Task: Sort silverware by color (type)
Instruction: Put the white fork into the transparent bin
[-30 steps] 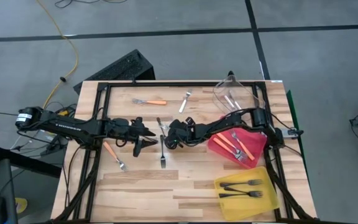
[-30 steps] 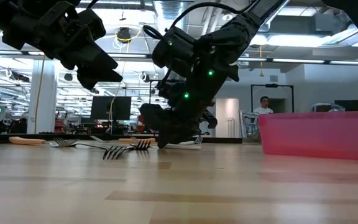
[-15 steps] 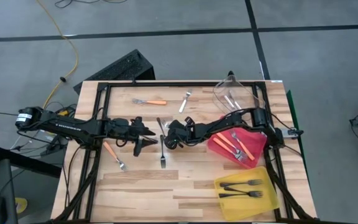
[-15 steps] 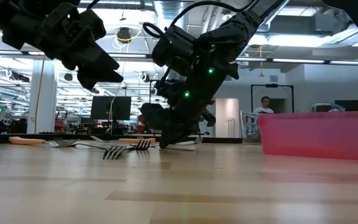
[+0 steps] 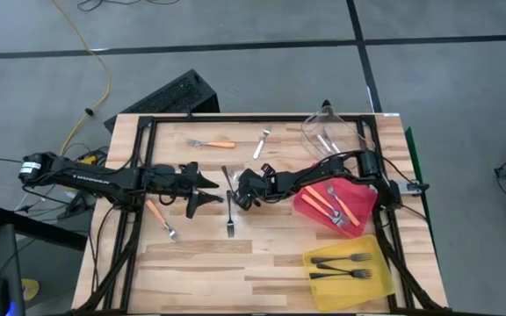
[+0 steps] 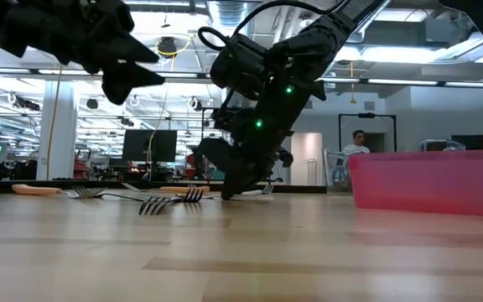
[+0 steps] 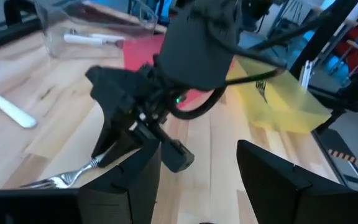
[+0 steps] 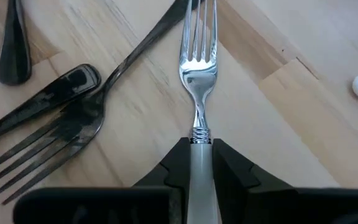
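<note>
My right gripper (image 8: pixel 201 163) (image 5: pixel 239 194) is at the table's middle, shut on a fork with a metal head (image 8: pixel 197 59) and a pale handle. Three black forks (image 8: pixel 48 140) (image 5: pixel 230 218) lie flat on the wood beside it. My left gripper (image 7: pixel 197 186) (image 5: pixel 198 191) hangs open above the table, just left of the right one and touching nothing. An orange-handled fork (image 5: pixel 160 219) lies below the left arm. Another orange-handled fork (image 5: pixel 212 143) and a pale one (image 5: pixel 262 140) lie near the far edge. My right gripper pinches the pale handle (image 8: pixel 201 149) just behind the fork's ribbed neck, between its two fingers. The fingers come down at a slant and lie along the handle. The metal head points away from the gripper, low over the wood; whether it touches the table I cannot tell.
A clear bin (image 5: pixel 327 132) with pale pieces stands at the far right. A red bin (image 5: pixel 310 206) holds orange-handled forks, and a yellow bin (image 5: pixel 385 272) near the right corner holds black forks. A black frame (image 5: pixel 148 123) runs along the table edges. A person (image 6: pixel 357 141) stands far behind.
My left gripper has risen and drawn back a little toward the table's left edge. My right gripper has closed on the pale-handled fork and has shifted only slightly.
</note>
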`<act>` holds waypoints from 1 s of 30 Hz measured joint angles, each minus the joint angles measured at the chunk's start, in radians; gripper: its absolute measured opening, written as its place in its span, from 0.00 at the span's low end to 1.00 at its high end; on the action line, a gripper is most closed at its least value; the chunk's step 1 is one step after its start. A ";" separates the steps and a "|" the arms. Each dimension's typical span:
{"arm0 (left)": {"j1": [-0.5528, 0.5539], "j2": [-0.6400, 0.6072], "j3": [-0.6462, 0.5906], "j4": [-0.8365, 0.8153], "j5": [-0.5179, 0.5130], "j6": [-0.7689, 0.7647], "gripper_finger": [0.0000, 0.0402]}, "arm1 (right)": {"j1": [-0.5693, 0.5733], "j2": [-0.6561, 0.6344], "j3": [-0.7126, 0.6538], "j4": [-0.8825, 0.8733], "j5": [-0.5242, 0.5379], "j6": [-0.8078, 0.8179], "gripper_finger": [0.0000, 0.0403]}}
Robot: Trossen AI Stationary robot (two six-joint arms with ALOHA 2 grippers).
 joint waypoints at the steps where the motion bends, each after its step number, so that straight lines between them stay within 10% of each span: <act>1: 0.000 -0.019 0.000 -0.009 -0.001 0.001 0.49 | 0.000 -0.003 -0.001 0.000 -0.001 -0.006 0.18; 30: 0.000 -0.226 0.000 -0.192 -0.093 0.020 0.49 | -0.098 -0.441 0.003 -0.158 -0.015 -0.271 0.18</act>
